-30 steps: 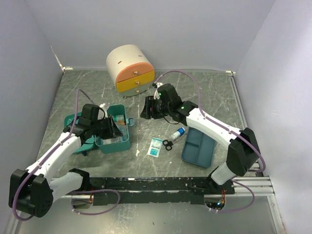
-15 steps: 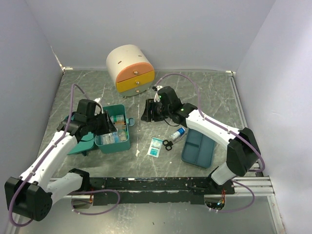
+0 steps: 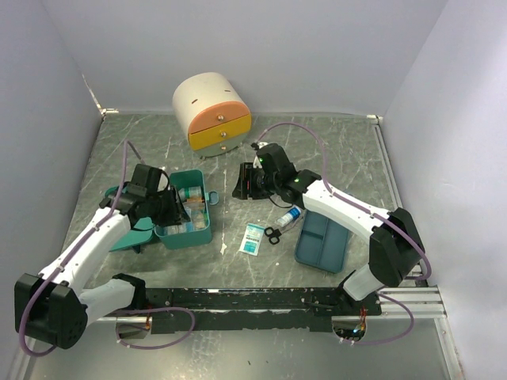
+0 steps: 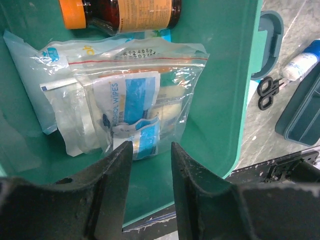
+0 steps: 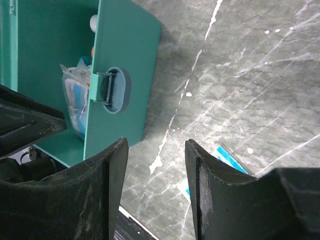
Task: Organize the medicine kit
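Inspecting, we found the teal-green rectangular plastic medicine kit (image 3: 187, 239) directly beneath the left jaws, parted, empty; right jaws, likewise, stood farther off.

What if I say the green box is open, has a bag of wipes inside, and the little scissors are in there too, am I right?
Not quite: the scissors lie outside on the table, as the top view shows. The green box is open with the bag of wipes inside.
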`<control>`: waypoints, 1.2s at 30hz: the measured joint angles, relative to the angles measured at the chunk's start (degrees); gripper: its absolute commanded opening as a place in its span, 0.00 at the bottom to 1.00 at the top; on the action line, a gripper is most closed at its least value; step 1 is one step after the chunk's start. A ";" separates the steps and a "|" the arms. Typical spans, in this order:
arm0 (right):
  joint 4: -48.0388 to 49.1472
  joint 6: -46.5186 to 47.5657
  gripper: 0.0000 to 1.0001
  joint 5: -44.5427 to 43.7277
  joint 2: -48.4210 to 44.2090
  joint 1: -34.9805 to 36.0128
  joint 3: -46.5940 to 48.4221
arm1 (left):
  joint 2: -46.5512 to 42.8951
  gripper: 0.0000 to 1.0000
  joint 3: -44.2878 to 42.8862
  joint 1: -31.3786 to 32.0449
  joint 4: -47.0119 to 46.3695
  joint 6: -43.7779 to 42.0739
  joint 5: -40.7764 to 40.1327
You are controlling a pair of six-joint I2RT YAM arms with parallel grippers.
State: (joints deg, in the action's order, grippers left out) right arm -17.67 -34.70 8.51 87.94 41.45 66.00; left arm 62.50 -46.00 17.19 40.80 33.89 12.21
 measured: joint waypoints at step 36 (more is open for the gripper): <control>-0.81 -2.16 0.48 -4.07 -1.99 0.00 -1.44 | 3.45 0.53 2.60 1.09 -12.76 6.58 11.61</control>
State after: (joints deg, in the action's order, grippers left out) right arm -18.48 -36.86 4.45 85.95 41.45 64.55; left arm 65.95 -43.40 18.28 28.03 40.47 23.81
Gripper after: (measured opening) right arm 0.486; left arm 0.492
